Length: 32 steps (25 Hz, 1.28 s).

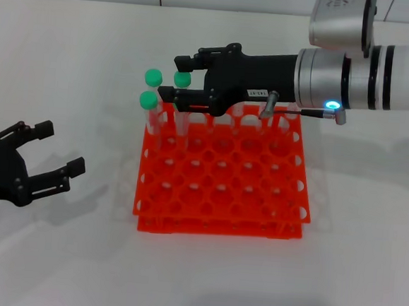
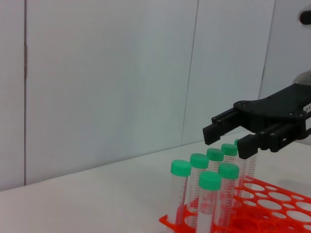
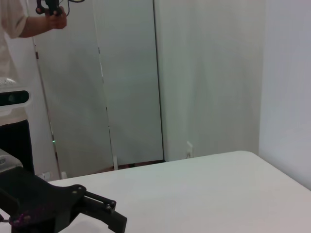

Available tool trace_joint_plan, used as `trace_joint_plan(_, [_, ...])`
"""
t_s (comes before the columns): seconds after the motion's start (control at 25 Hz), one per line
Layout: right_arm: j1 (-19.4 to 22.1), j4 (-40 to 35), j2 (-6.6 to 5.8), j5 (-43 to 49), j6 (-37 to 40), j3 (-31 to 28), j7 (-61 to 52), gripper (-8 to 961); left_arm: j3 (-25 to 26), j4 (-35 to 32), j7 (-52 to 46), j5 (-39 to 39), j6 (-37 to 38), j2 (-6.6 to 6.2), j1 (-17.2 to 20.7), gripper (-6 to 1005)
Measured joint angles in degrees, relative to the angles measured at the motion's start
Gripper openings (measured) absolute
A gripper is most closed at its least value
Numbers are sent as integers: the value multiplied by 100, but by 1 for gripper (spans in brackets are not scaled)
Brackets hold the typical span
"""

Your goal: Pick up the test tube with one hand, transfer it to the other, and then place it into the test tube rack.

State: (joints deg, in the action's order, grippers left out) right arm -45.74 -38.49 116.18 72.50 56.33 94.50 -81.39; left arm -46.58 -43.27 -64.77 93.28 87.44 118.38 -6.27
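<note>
Over the far-left corner of the test tube rack (image 1: 224, 172) I see the right gripper (image 1: 176, 76), fingers spread, straddling the test tube (image 1: 182, 87), which stands upright in its hole. Left gripper (image 1: 57, 151) hangs wide apart off the rack's left side, holding nothing.

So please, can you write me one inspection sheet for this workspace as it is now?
Surface: white table.
Job's things: orange test tube rack; green-capped test tubes stand in its far left corner.
Clutter: nothing seen.
Grippers: right pincer open, over the tubes at the rack's far edge; left pincer open, low, left of the rack, empty.
Cables: thin dark cable at the right wrist.
Surroundings: pale wall panels; a person in the background.
</note>
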Motion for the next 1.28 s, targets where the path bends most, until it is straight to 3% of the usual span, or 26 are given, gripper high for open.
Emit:
trace_joint_plan(0.12, [-5,-2,0,-1,19,-10,0,581,0,37,0,2,-6,-17,-30,894])
trace_joint_plan(0.4, [384,-404,-95,34,489,-233,1,583,0,13,-35,-44,113,-84,-72,894])
trace_joint_plan(0.84, [1724,-775,-162,1181,2011,-2258,226,587,-2,36,-344,192,443,-337,-487,894])
trace_joint_plan(1.0, [2049,-740,-224,1240,2216,-2474,507,588,-2,33,-586,505,623,-398,-663,895])
trace_joint_plan(1.28, [2350,-590,-223,1390,2310,-2500,1009,591,0,3,-787,819,890,-449,-826,894])
